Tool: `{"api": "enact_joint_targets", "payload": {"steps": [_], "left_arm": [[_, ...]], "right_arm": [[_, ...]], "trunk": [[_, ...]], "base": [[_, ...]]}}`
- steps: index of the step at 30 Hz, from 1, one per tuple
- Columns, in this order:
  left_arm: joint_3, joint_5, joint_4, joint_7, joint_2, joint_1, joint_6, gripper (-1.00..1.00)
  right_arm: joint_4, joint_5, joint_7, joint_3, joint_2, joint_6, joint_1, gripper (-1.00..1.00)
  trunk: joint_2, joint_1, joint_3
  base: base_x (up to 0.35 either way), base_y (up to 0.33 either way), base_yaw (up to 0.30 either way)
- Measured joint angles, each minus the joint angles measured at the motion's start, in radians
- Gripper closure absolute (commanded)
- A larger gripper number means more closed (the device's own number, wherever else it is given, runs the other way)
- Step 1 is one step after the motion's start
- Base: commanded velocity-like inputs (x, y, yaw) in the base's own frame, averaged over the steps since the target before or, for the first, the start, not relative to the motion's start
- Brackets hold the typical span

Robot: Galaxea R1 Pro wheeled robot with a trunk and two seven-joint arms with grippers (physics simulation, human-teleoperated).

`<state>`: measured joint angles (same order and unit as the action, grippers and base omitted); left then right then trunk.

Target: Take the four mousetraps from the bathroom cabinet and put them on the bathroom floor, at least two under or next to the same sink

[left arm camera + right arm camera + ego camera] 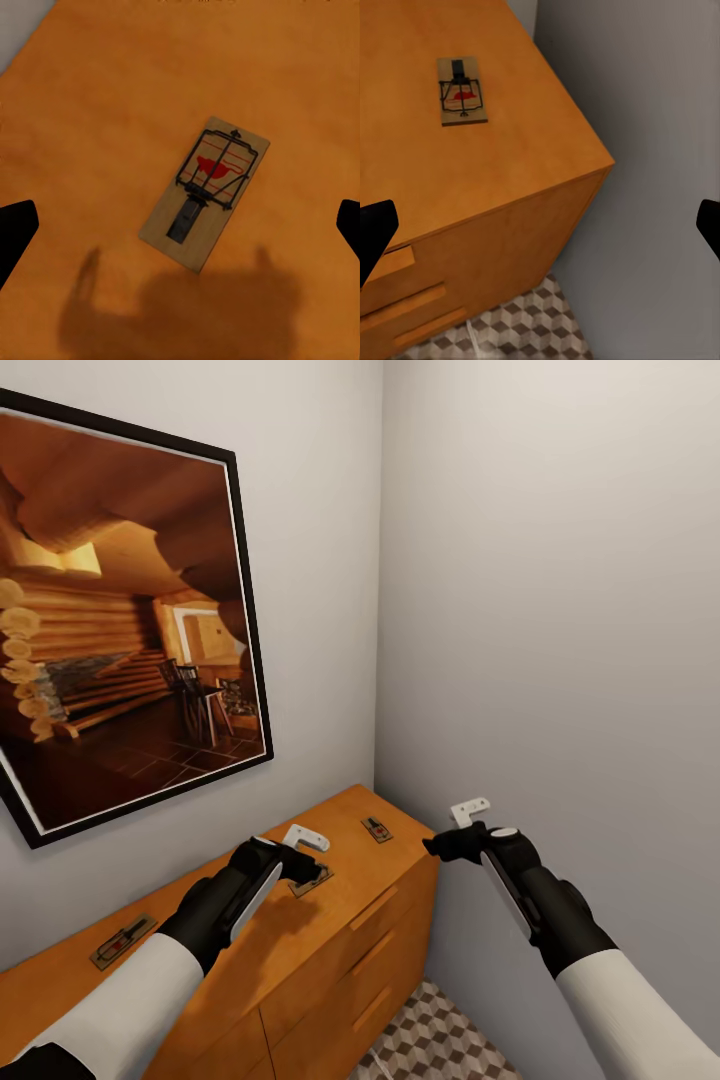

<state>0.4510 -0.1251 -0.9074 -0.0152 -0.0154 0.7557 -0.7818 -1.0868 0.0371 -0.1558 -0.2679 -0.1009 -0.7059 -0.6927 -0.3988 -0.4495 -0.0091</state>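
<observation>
Tan mousetrap (204, 192) with black spring bar and red printed mouse on the orange cabinet (90, 112), wide-open, empty left gripper (180, 225) above

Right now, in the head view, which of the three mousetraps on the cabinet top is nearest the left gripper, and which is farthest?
1. Middle mousetrap: just under the left gripper.
2. Corner mousetrap: further along the cabinet, toward the wall corner.
3. Left-end mousetrap: back beside the left forearm, farthest.

We see a large black-framed picture of a log-cabin interior (120, 620), with dark chairs and a table in it, hanging on the plain pale grey wall (550, 610). That wall meets a second one in a corner beside the picture.
</observation>
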Motion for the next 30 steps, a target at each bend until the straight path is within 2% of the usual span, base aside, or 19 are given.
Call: {"api": "enact_joint_targets", "payload": {"steps": [14,20,24,25,30], "left_arm": [[0.002,0.000,0.000,-0.012,-0.001,0.000,0.029,-1.00],[0.009,0.001,0.000,-0.052,-0.002,0.000,0.045,-1.00],[0.059,0.001,0.000,-0.093,-0.001,0.000,0.060,-1.00],[0.060,0.002,0.000,-0.093,-0.001,0.000,0.060,-1.00],[0.155,0.004,-0.001,-0.121,-0.002,0.000,0.073,-1.00]], "right_arm": [[0.010,-0.001,0.003,0.004,0.000,0.011,0.000,-1.00],[0.008,-0.007,0.005,0.007,0.000,0.012,0.000,-1.00],[0.007,-0.006,0.005,0.009,0.000,0.013,0.000,-1.00],[0.007,-0.006,0.005,0.009,0.000,0.013,0.000,-1.00],[0.007,-0.004,0.006,0.009,0.000,0.014,0.000,-1.00]], "trunk": [[0.000,0.000,0.000],[0.000,0.000,0.000],[0.000,0.000,0.000],[0.000,0.000,0.000],[0.000,0.000,0.000]], "base": [[0.000,0.000,0.000],[0.000,0.000,0.000],[0.000,0.000,0.000],[0.000,0.000,0.000],[0.000,0.000,0.000]]}}
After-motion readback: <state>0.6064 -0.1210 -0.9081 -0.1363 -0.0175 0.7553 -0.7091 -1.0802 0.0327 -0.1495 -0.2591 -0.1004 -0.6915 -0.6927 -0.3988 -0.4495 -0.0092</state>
